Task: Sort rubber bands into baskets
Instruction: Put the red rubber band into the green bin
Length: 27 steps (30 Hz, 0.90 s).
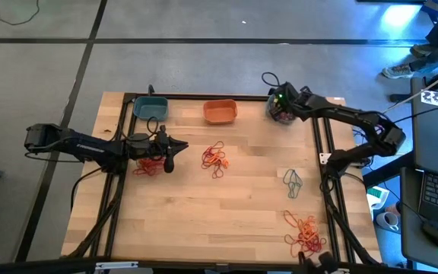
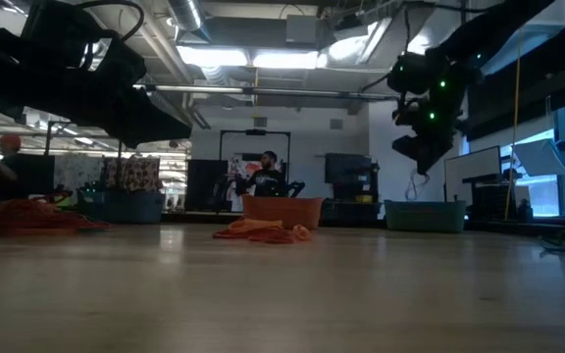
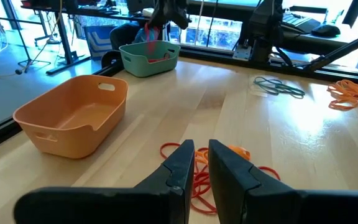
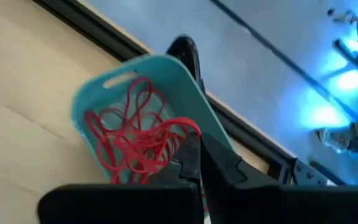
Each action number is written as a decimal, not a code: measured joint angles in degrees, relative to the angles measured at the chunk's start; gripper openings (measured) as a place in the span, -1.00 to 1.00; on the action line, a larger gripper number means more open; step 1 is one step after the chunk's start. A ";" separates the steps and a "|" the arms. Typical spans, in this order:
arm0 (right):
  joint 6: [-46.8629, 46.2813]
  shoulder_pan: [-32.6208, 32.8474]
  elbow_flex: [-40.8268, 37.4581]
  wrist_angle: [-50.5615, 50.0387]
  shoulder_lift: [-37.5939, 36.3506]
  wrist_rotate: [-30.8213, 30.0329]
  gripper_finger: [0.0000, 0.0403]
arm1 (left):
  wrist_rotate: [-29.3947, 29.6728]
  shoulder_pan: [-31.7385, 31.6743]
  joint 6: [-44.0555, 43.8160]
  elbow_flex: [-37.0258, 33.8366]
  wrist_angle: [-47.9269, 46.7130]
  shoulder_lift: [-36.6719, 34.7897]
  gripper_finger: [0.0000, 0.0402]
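Observation:
Over a teal basket [image 4: 166, 68] at the table's far right, which holds red rubber bands [image 4: 135, 143], my right gripper [image 4: 197, 155] hangs shut on a red band. An orange basket [image 1: 220, 112] and a second teal basket [image 1: 150, 106] stand along the far edge. My left gripper [image 3: 201, 155] waits well above the table's left, a narrow gap between its fingers and nothing in it. Red and orange bands [image 3: 238, 150] lie just beyond its fingertips, and red bands [image 1: 147, 166] lie beside it. My right gripper pinches a red rubber band [image 4: 190, 130] at its fingertips. The fingers slant down from above the basket. The band hangs slack below them [image 3: 151, 32], down toward the red bands in the basket; my own fingers hide the exact place of contact.
A red and orange pile [image 1: 215, 158] lies mid-table, grey-teal bands [image 1: 293, 183] to its right, and an orange pile [image 1: 306, 234] near the front right corner. Black frame rails [image 1: 325, 152] run along the table's sides. A person stands in the room behind [image 2: 266, 172].

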<state>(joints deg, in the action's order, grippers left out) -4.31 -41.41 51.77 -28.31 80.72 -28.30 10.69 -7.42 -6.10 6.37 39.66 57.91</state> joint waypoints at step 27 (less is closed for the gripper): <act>0.24 7.44 0.04 9.88 0.86 18.93 -0.07 | 0.01 -0.01 0.21 0.00 0.04 0.00 -0.78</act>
<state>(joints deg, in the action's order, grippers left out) -4.08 -33.97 51.81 -18.43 81.58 -9.37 10.70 -7.43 -5.89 6.37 39.70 57.91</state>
